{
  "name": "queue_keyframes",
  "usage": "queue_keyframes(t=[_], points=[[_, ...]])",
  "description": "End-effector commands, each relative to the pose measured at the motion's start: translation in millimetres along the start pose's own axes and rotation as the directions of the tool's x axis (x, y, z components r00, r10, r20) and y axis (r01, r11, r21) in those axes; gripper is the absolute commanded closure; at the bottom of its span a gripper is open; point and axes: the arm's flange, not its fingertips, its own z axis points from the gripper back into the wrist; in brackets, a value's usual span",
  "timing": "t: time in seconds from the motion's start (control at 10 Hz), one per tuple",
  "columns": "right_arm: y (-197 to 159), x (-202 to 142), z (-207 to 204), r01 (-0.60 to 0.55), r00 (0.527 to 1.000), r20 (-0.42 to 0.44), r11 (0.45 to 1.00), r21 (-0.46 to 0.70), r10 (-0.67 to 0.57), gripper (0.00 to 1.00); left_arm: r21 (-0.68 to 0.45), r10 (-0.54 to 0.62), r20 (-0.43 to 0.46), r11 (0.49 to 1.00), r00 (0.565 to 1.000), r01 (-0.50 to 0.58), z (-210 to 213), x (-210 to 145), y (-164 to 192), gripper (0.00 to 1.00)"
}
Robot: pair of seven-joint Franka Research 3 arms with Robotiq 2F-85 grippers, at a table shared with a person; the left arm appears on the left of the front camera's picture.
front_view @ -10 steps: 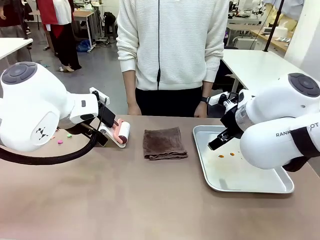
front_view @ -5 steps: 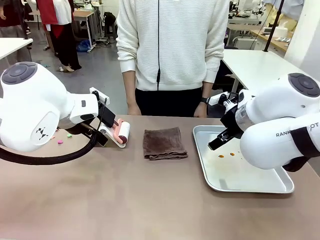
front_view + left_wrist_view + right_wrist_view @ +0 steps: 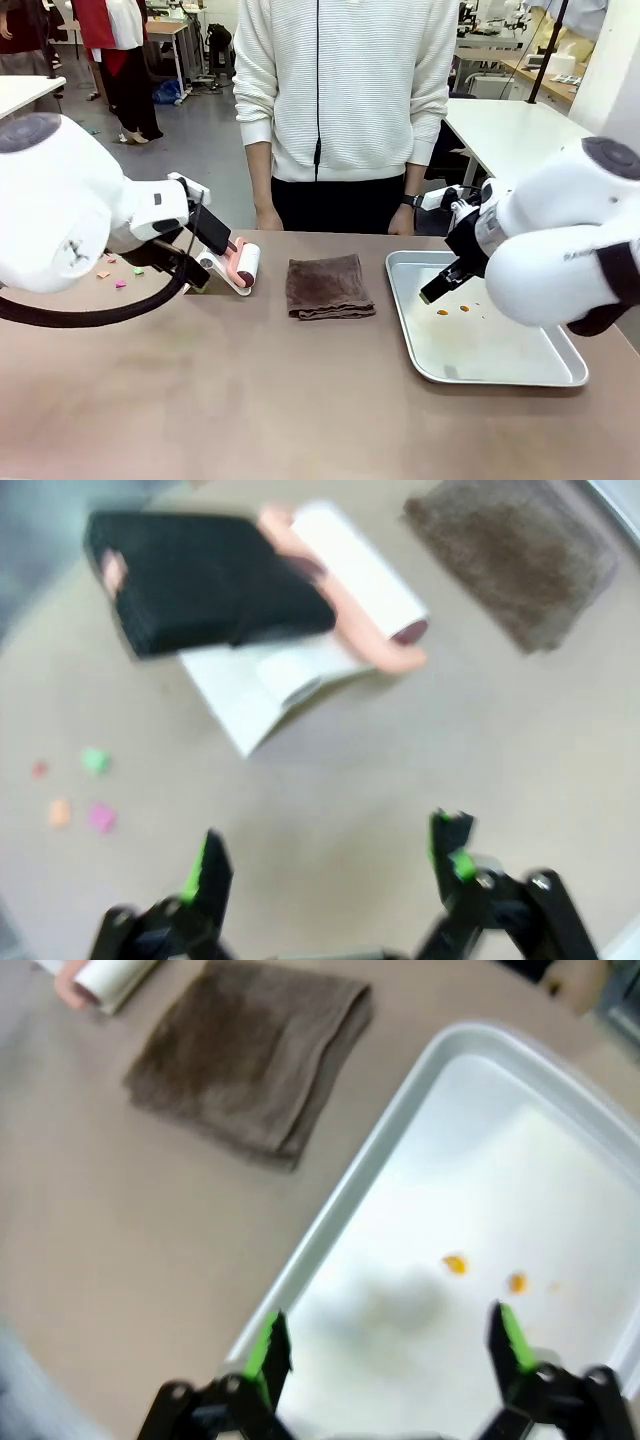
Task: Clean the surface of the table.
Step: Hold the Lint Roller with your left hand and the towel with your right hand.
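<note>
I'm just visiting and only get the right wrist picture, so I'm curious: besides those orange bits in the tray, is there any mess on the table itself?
Observer: Yes. Small coloured scraps lie on the table, over on the robot's left side.
Operator: Is anything there to pick them up with?
Observer: A lint roller sits close by the scraps.
Operator: Is the other arm holding it?
Observer: No. The left arm's fingers are open and empty, above bare table short of the roller.
</note>
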Motion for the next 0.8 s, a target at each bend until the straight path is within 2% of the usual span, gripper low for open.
queue_keyframes(t=[0.0,0.2,0.3,0.5,0.6,0.7], points=[[-16,-19,59,0.19,0.981,-0.07,0.961,0.199,-0.179,0.0,-0.039,0.204,-0.056,0.978,0.977,-0.206,69,-21,14,0.0],[-26,-38,92,0.33,0.944,-0.103,0.887,0.323,-0.313,0.0,-0.23,0.266,-0.011,0.937,0.964,-0.261,107,-37,34,0.0],[-33,-55,109,0.389,0.919,-0.093,0.849,0.357,-0.382,0.0,-0.338,0.306,0.02,0.898,0.952,-0.282,125,-47,50,0.0],[-52,-100,141,0.497,0.848,-0.045,0.763,0.413,-0.528,0.0,-0.529,0.407,0.032,0.782,0.913,-0.33,151,-73,92,0.0],[-67,-131,159,0.534,0.796,0.002,0.703,0.469,-0.606,0.0,-0.587,0.463,0.045,0.729,0.885,-0.352,162,-98,119,0.0],[-86,-156,172,0.597,0.715,0.02,0.625,0.503,-0.699,0.0,-0.629,0.517,0.073,0.687,0.853,-0.363,173,-121,137,0.0]])
